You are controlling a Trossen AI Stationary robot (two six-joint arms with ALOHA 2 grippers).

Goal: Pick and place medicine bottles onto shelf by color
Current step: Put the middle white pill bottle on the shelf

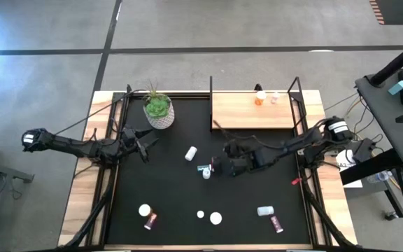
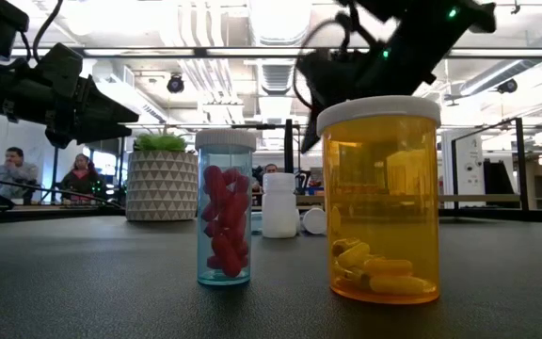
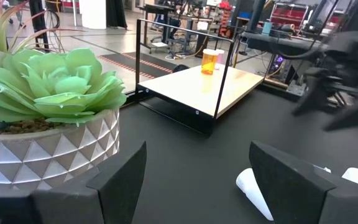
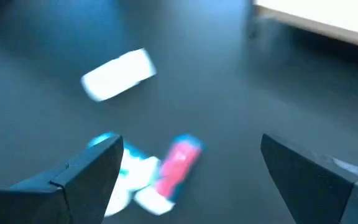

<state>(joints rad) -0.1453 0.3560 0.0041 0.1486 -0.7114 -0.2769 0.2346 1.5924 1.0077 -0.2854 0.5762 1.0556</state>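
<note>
The light-wood shelf [image 1: 252,112] stands at the far right of the mat, with an orange bottle [image 1: 260,98] and a small pale bottle [image 1: 275,97] upright on it. A white bottle [image 1: 191,153] lies on its side mid-mat. My right gripper [image 1: 219,166] is open just right of two small bottles [image 1: 205,170]; its wrist view shows a pink one [image 4: 179,163] and a blue-and-white one [image 4: 122,171] lying between and below the fingers, untouched. My left gripper [image 1: 145,143] is open and empty beside the plant pot [image 1: 159,112]. Several more bottles [image 1: 216,218] stand or lie near the front edge.
The white pot with the green plant [image 3: 48,124] stands close to my left gripper. In the low view a blue bottle of red pills [image 2: 225,207] and an orange bottle [image 2: 379,198] stand near the camera. The shelf's black posts [image 1: 210,91] rise at its ends. People sit beyond the table.
</note>
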